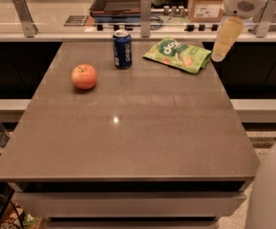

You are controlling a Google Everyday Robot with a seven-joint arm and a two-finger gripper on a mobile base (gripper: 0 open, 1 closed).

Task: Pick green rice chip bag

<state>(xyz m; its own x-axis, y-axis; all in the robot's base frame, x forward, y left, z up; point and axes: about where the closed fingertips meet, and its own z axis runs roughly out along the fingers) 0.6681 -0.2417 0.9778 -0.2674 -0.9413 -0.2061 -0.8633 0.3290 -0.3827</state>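
Green rice chip bag (178,55) lies flat near the far right corner of the table (128,142), just right of the upright blue can (122,49); an apple (84,76) sits farther left. The gripper (219,51) hangs just beyond the bag's right end, past the table edge, and whether it is parted or closed cannot be told.

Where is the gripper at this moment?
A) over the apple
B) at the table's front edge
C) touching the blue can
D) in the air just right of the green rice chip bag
D: the gripper hangs just past the right end of the green rice chip bag.
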